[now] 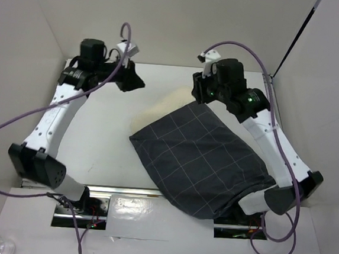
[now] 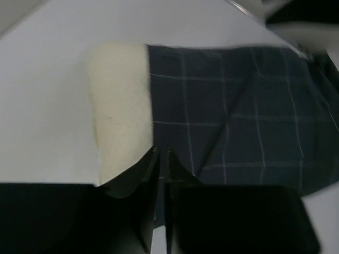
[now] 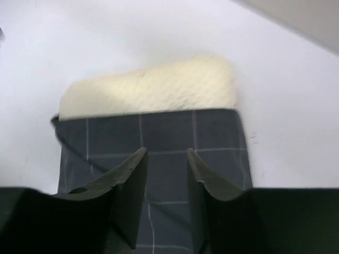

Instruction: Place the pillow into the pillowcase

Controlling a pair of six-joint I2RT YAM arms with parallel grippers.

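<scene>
Findings from the overhead view, left to right, with every position referred to the pillowcase (image 1: 202,159).

Well to the left of the pillowcase we note the left arm (image 1: 51,122), reaching from the near edge toward the far side of the table (image 1: 103,133). The left gripper (image 1: 132,79) hangs clear of the pillowcase, to the far left of its open mouth. In the left wrist view its fingers (image 2: 151,164) are drawn nearly together, with only a thin slit between them and nothing caught there. We record it as narrow and holding nothing.

The pillow (image 1: 165,103) sits mostly inside the pillowcase. Only a cream strip projects from the mouth at the far-left end. The left wrist view shows that strip lying beside the grid cloth's straight hem. We could not make out piping, emblem or tag on the exposed part.

The pillowcase lies diagonally on the table, bulging, mouth to the far left. Its closed end runs over the metal rail (image 1: 122,191) at the near edge.

The right gripper (image 1: 199,91) is above the far edge of the pillowcase, right by the mouth. In the right wrist view its fingers (image 3: 130,174) stand moderately apart over the grid cloth with the pillow strip beyond them. No cloth is pinched that we can see, so we record it as open and empty.

The right arm (image 1: 274,148) runs along the right side of the pillowcase, its lower link just beside the closed end.
</scene>
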